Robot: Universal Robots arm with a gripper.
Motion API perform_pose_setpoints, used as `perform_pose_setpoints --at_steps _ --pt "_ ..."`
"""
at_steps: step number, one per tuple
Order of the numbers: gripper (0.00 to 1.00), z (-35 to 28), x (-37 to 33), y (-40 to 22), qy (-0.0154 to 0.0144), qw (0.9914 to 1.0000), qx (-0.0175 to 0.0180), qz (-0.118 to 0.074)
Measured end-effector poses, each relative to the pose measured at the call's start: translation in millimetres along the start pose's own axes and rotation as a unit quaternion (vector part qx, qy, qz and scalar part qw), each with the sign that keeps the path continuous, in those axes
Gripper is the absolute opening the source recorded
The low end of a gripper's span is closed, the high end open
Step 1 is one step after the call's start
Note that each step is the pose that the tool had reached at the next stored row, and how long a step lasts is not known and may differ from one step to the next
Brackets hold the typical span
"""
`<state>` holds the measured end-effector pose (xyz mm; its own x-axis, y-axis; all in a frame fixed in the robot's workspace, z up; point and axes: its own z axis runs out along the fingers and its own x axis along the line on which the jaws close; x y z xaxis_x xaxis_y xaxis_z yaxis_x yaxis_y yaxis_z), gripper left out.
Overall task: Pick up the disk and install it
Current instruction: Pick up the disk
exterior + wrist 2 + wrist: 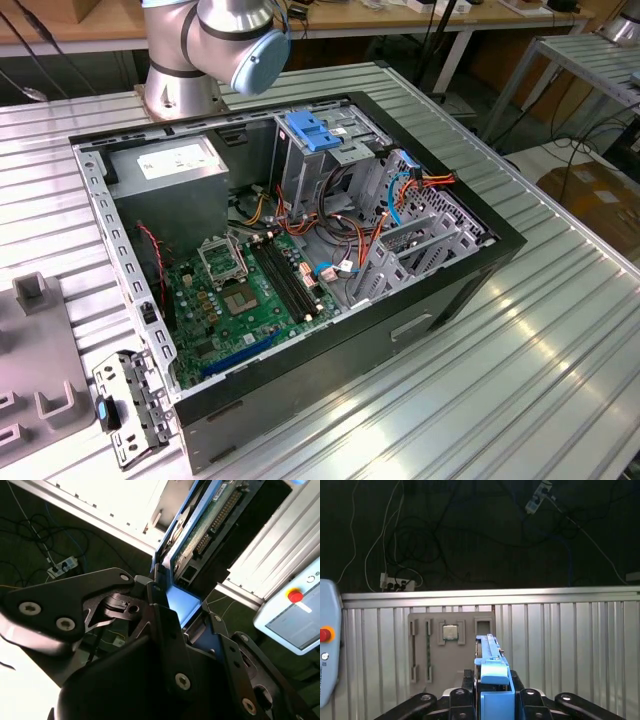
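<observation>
The gripper (pixel 492 692) is clamped on the disk (pixel 490 655). In the first wrist view its black fingers (pixel 466 680) press on the blue carrier (pixel 495 700) from either side. The disk stands edge-on between them and reaches past the fingertips toward the grey fixture plate (pixel 420 630), which lies on the ribbed metal table (pixel 570 650). A square processor chip (pixel 451 631) and a dark memory stick (pixel 428 655) sit in pockets of that plate, and the disk's far end shows in front of the plate's side, near the chip. The second wrist view gives the disk's (pixel 205 527) broad side: a green circuit board with a row of connector pins, edged by the blue rail and held in the gripper (pixel 180 600). A pale pendant with a red button (pixel 324 635) lies on the table beside the plate and bears a line of small print. The same red button (pixel 295 596) shows in the second wrist view. In the exterior view the fixture plate (pixel 40 340) lies at the exterior view's left of an open computer case (pixel 330 370). Inside the case are a green motherboard (pixel 250 300), a grey power-supply box with a white sticker (pixel 175 160) whose print is too fine to read, and a blue latch (pixel 312 130) on the drive cage. The arm's base (pixel 180 80) stands on the table, on the case's far side from the camera.
</observation>
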<state>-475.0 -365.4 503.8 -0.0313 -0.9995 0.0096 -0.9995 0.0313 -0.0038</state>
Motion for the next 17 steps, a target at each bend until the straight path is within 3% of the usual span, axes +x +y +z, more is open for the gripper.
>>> perform_pose_setpoints --at_steps 3,9,17 --pt "0.37 -6.5 0.1 0.0 0.0 1.0 0.0 0.0" --pt "0.37 -7.0 0.0 -0.2 -0.0001 1.0 0.0001 0.0" --pt "0.37 -7.0 -0.3 -11.1 0.0 1.0 0.0 0.0"
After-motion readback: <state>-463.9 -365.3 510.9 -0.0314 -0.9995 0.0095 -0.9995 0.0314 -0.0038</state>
